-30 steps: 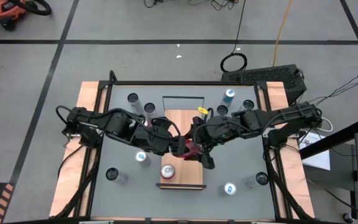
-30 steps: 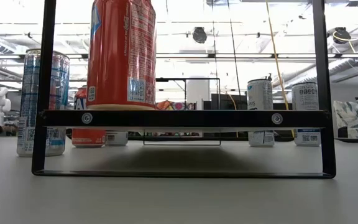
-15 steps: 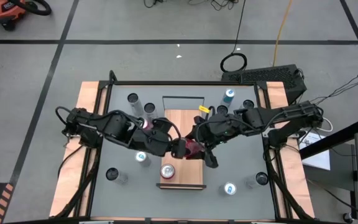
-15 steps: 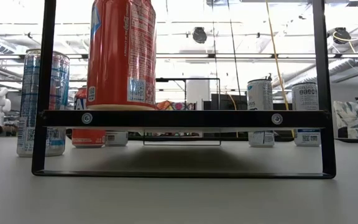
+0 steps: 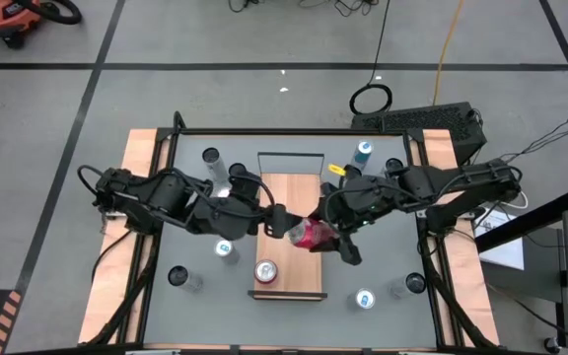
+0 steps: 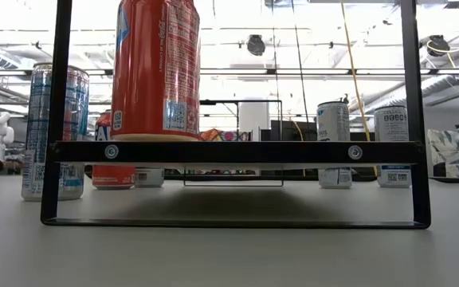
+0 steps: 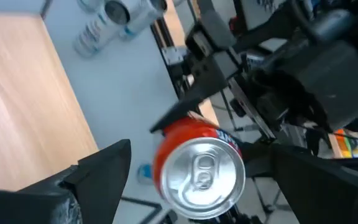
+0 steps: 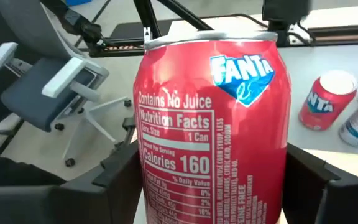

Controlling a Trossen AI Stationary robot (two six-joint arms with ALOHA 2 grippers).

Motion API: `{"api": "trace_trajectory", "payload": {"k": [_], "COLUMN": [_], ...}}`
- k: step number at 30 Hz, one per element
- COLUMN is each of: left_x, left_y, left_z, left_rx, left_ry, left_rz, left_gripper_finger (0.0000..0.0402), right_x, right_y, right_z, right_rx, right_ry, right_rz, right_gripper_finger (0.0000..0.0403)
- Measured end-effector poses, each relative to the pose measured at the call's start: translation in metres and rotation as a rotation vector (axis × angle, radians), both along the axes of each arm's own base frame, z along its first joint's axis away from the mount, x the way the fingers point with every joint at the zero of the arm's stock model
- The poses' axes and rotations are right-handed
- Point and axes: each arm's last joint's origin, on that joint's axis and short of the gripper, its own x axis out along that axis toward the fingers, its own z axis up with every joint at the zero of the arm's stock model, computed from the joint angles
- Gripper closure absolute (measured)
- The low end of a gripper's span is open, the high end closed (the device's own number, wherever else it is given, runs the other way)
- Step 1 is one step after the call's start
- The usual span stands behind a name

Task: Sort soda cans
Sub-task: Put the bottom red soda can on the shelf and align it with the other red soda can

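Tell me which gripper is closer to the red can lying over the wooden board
Right. The right gripper is clamped around the red Fanta can; the left gripper sits open just beside its top.

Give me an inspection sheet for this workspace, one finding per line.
Surface: grey table with a wooden shelf board at its middle.
Job's things: red can held above the board; another red can upright on it; blue can and grey cans around the table.
Clutter: nothing seen.
Grippers: right gripper shut on the red can; left gripper open, beside it.
Cables: yellow cable and black coil on the floor.
Surroundings: orange vacuum at the far corner.
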Motion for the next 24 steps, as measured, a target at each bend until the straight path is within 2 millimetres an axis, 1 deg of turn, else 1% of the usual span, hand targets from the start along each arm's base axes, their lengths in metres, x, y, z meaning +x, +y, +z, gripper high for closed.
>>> {"api": "trace_trajectory", "payload": {"k": [3, 7, 9, 12, 16, 20, 24], "left_x": [-0.005, -0.016, -0.02, -0.022, -0.023, -0.02, -0.02], "left_y": [0.001, -0.003, -0.005, -0.008, -0.01, -0.01, -0.009], "left_z": [0.003, 0.011, 0.014, 0.015, 0.015, 0.013, 0.012], "left_rx": [0.03, 0.053, 0.058, 0.058, 0.054, 0.059, 0.108], "left_ry": [-0.01, -0.03, -0.036, -0.037, -0.038, -0.031, -0.026], "left_rz": [0.012, -0.019, -0.033, -0.045, -0.048, -0.048, -0.033], "left_gripper_finger": [0.002, 0.002, 0.002, 0.002, 0.002, 0.002, 0.002], "right_x": [-0.011, -0.028, -0.037, -0.046, -0.048, -0.045, -0.039], "right_y": [-0.001, 0.006, 0.01, 0.015, 0.021, 0.025, 0.028], "right_z": [0.003, 0.007, 0.008, 0.002, -0.015, -0.038, -0.07], "right_rx": [0.051, 0.087, 0.088, 0.098, 0.113, 0.143, 0.224], "right_ry": [0.042, 0.079, 0.057, -0.012, -0.157, -0.286, -0.379], "right_rz": [0.012, 0.058, 0.073, 0.071, 0.034, 0.026, 0.018], "right_gripper_finger": [0.0141, 0.0141, 0.0141, 0.0141, 0.0141, 0.014, 0.014]}}
